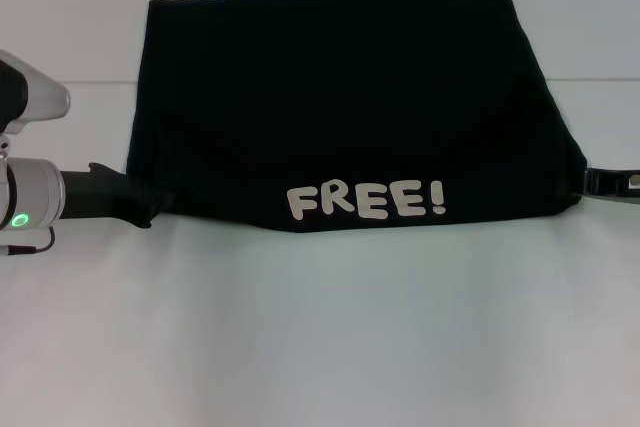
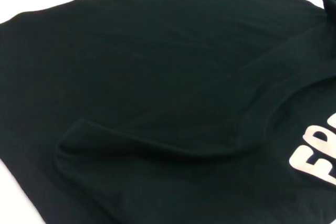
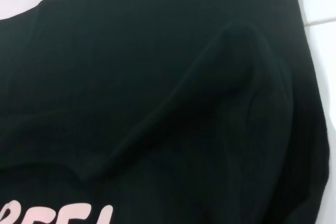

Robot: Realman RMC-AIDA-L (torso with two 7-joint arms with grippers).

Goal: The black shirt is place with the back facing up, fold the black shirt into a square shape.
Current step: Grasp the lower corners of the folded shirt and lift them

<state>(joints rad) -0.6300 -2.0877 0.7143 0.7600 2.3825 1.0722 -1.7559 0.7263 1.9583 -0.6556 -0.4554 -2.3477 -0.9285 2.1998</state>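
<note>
The black shirt [image 1: 340, 107] lies on the white table, folded into a wide block with sloping sides. White "FREE!" lettering [image 1: 365, 202] faces up along its near edge. My left gripper [image 1: 140, 209] meets the shirt's near left corner, its tip hidden against the dark cloth. At the near right corner only a small part of my right gripper [image 1: 600, 184] shows. The left wrist view is filled by the shirt [image 2: 157, 77], with a raised fold and part of the lettering [image 2: 317, 163]. In the right wrist view the shirt [image 3: 131, 77] shows a ridge of lifted cloth.
The white table [image 1: 320, 347] stretches out in front of the shirt and to both sides. A faint seam line crosses the surface behind the shirt. My left arm's silver wrist with a green light [image 1: 20, 219] sits at the left edge.
</note>
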